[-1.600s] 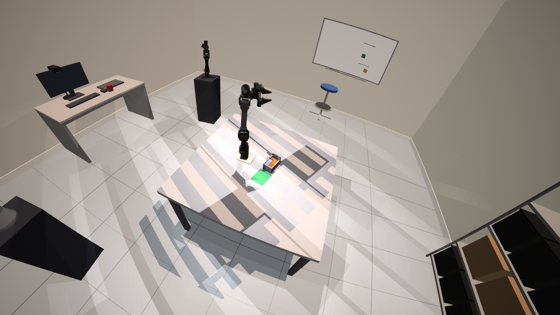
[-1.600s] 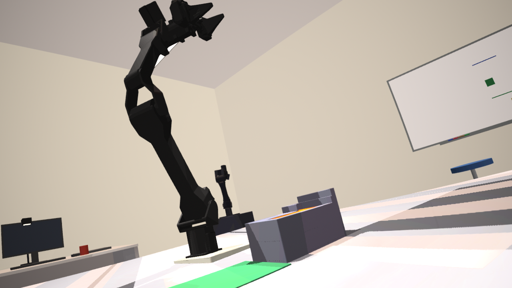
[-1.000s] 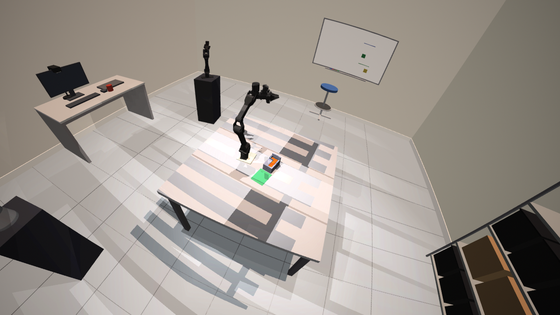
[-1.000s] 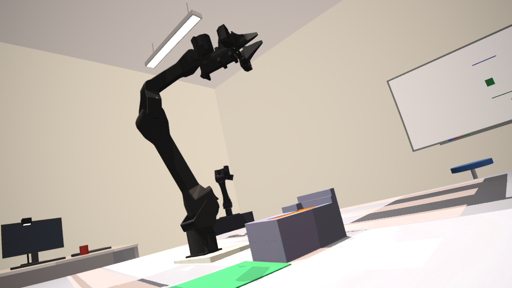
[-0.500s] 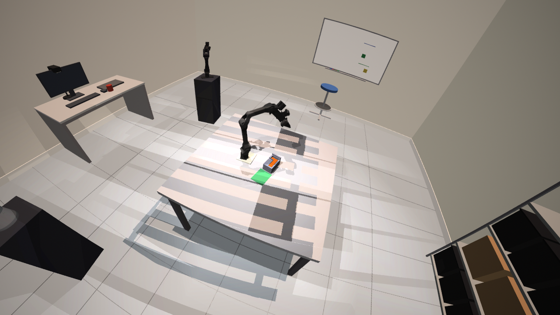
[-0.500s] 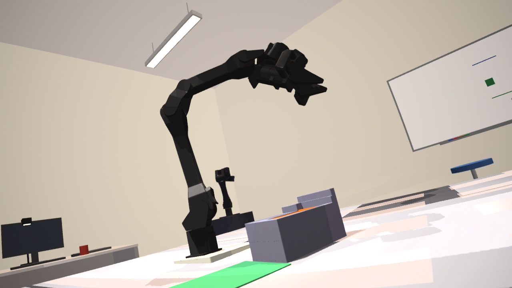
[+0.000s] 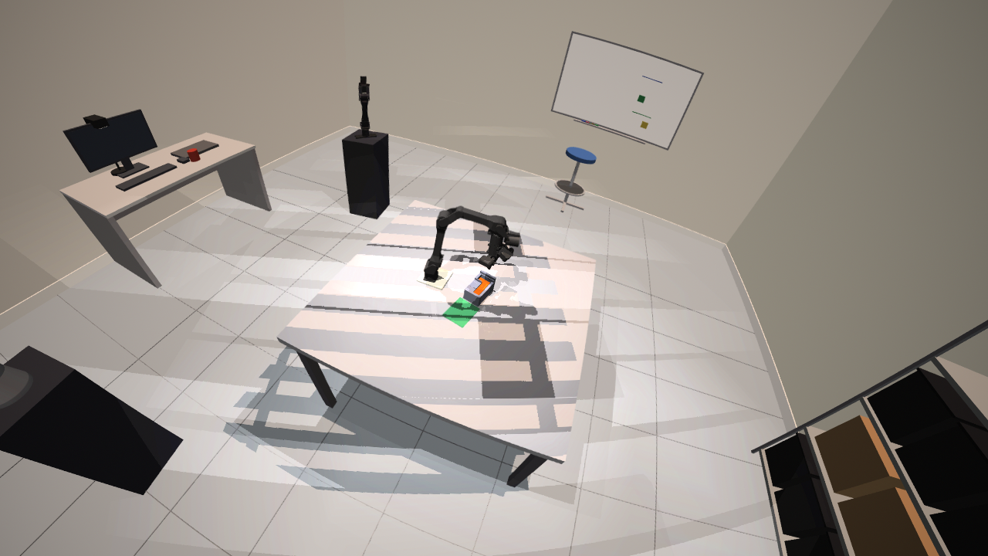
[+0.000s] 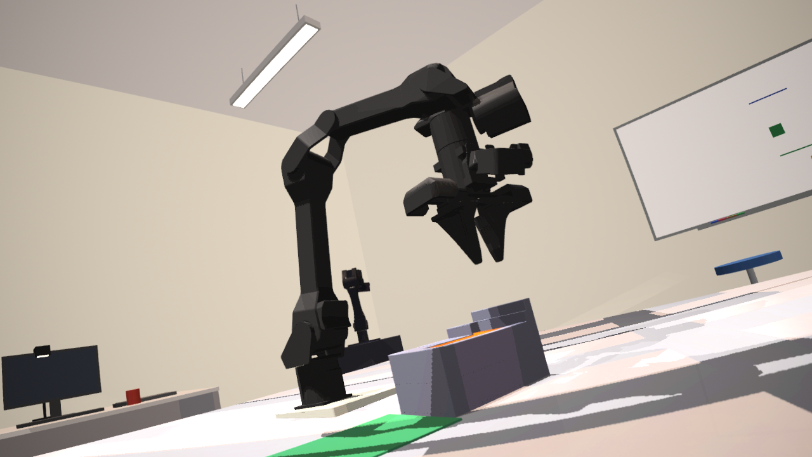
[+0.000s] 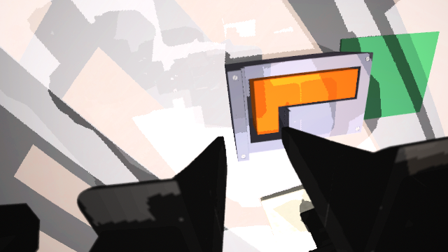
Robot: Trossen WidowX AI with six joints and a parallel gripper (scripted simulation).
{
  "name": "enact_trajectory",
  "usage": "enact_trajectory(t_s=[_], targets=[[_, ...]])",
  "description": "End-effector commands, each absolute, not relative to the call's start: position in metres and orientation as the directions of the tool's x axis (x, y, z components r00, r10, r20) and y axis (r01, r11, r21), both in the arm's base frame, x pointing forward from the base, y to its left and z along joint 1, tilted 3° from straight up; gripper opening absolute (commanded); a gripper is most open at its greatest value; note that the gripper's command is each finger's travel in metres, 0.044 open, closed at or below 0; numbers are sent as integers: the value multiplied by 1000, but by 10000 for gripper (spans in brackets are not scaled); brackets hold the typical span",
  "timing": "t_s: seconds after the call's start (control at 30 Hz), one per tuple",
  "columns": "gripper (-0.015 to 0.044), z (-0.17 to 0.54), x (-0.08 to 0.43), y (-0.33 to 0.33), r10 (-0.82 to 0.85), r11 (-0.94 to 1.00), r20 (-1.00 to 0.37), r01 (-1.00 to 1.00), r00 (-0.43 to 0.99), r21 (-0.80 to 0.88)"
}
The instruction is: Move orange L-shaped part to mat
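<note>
The orange L-shaped part (image 7: 483, 285) (image 8: 465, 337) (image 9: 315, 85) lies in its pocket in the grey tray (image 7: 475, 297) (image 8: 482, 364) (image 9: 315, 119), with no end visibly raised. In the wrist view its L-shaped end is at the left, beside the tray's raised end wall, and its long arm runs right. Dark gaps show around the L-shaped end. My gripper (image 8: 488, 261) (image 9: 253, 138) points down high above the tray. It is partly open and empty, its fingers a modest gap apart. The green mat (image 7: 461, 313) (image 8: 374, 437) (image 9: 420, 52) lies beside the tray's other end.
The arm's cream base plate (image 7: 442, 280) (image 8: 340, 406) (image 9: 283, 210) is on the table near the tray. The raised end wall (image 8: 530, 335) (image 9: 239, 115) stands higher than the rest of the tray. A desk, stool and shelves stand away from the table.
</note>
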State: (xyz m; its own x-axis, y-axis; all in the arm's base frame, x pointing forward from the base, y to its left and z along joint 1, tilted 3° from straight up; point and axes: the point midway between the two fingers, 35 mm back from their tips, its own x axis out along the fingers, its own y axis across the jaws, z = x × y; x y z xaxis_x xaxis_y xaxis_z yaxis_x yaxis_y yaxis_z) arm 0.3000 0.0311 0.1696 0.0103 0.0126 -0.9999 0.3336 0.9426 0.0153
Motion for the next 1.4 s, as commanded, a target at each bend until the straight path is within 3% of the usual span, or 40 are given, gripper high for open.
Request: enact_trajectory(t_s=[0.0, 0.37, 1.37], targets=[[180, 170, 297, 31, 35, 934, -999, 357, -7, 30], [180, 98, 296, 34, 35, 934, -999, 357, -7, 30], [180, 60, 296, 35, 35, 934, -999, 357, -7, 30]])
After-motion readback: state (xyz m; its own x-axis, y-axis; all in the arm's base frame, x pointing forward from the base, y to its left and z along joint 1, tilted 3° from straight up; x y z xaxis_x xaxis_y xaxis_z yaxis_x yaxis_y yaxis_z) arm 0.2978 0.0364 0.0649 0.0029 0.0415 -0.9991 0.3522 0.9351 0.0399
